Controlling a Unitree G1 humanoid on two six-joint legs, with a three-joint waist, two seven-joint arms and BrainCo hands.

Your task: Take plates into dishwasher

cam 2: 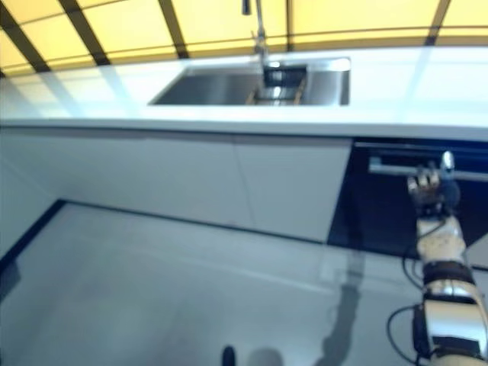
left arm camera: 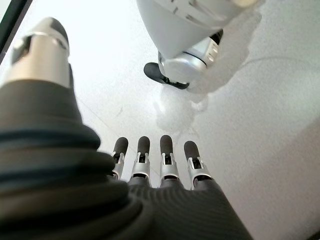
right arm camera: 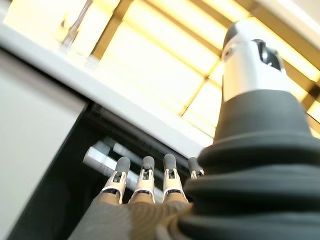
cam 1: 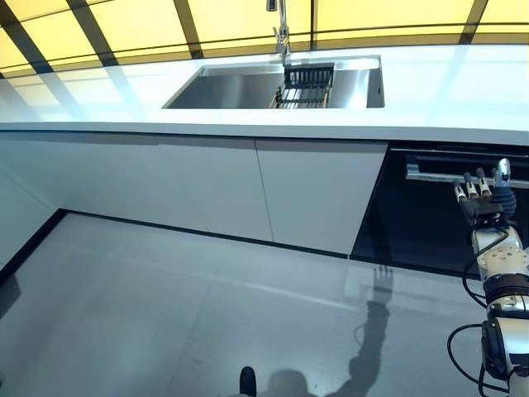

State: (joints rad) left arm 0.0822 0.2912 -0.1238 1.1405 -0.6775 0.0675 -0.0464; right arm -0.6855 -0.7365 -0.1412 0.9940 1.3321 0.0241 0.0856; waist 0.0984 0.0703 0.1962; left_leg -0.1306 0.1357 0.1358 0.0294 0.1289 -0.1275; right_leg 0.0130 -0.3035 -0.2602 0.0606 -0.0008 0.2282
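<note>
Right hand fingers straight at dishwasher handle.

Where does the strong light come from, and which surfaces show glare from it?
Left eye view: yellow window behind the sink, pale glare streaks across the counter. Right wrist view: the window glows bright beyond the open right hand and the handle. Left wrist view: floor unevenly lit past the left hand.

One sink, one faucet, one dark dish rack in the sink, one dishwasher with one bar handle, several white cabinet doors
</note>
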